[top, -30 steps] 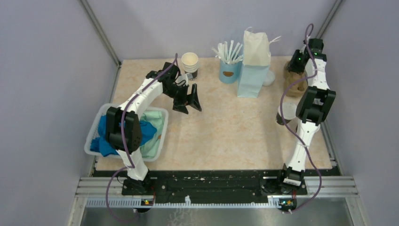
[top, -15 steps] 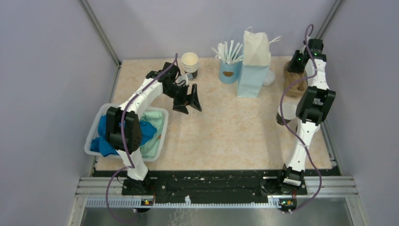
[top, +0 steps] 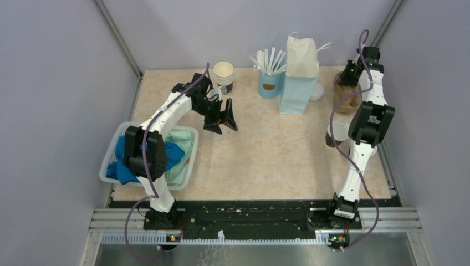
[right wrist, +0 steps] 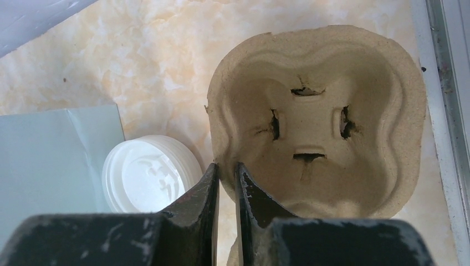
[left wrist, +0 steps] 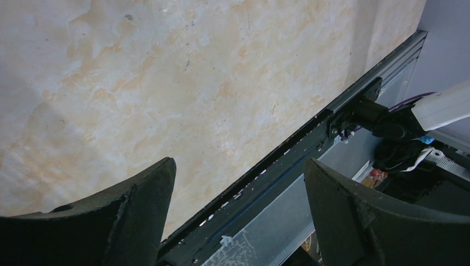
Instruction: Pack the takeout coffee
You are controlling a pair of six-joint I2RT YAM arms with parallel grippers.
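We're early on here. Our right gripper (right wrist: 226,169) is pinched narrow on the rim of the pulp carrier (right wrist: 316,122), and our left gripper (left wrist: 238,166) hangs wide and empty. The takeout coffee (right wrist: 147,174) sits on the table (right wrist: 138,66) in front of the carrier, not packed yet.

Robot lab, small test booth. Plain grey walls (top: 66,83) on three sides, metal frame bars (top: 119,39) in corners. Two white robot arms, left arm (top: 166,113) and right arm (top: 371,116), bolted to black rail (top: 249,216) at near edge of table (top: 277,149). Purple wires (top: 332,119) run along arms. Cafe stuff set out on table: paper cups (top: 224,72), blue paper bag (top: 296,94), pulp cup tray (right wrist: 332,111), takeout coffee (right wrist: 149,177).
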